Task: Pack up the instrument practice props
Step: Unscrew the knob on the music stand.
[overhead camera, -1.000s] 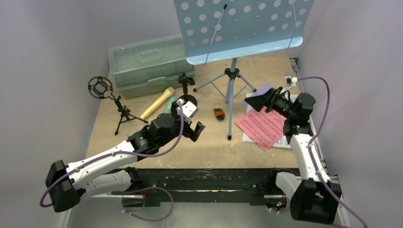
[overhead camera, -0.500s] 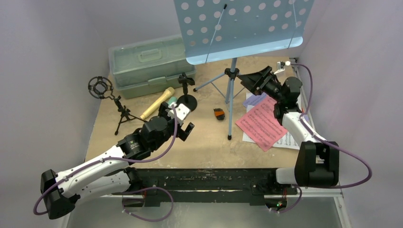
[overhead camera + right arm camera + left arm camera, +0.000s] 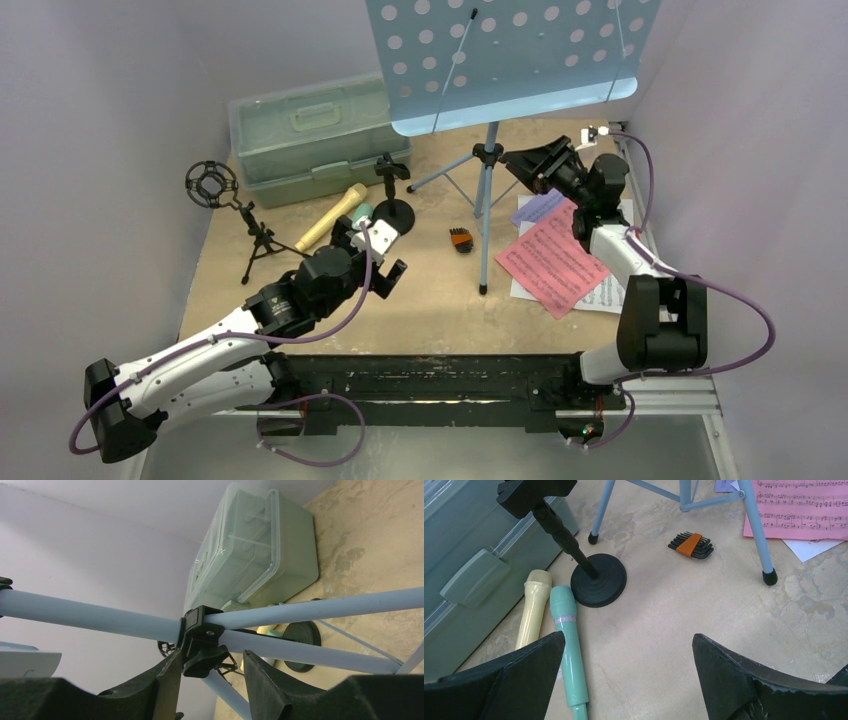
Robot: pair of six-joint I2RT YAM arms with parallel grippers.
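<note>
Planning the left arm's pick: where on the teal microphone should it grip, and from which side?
Probably the slim handle of the teal microphone, below its pink band, coming straight down with the left tool spanning its width. It lies flat, and near its head the tan microphone and the round stand base crowd it; the handle end has more room.

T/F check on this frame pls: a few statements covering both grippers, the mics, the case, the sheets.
1. The left gripper is open and empty. True.
2. The teal mic stands upright in a holder. False: the teal microphone lies flat beside the tan microphone, by the round-base holder.
3. The right gripper has its fingers on either side of the black hub of the music stand. True.
4. The case lid is open. False: the green case is shut.
5. White paper covers the red page. False: the red sheet lies over the white sheet.
</note>
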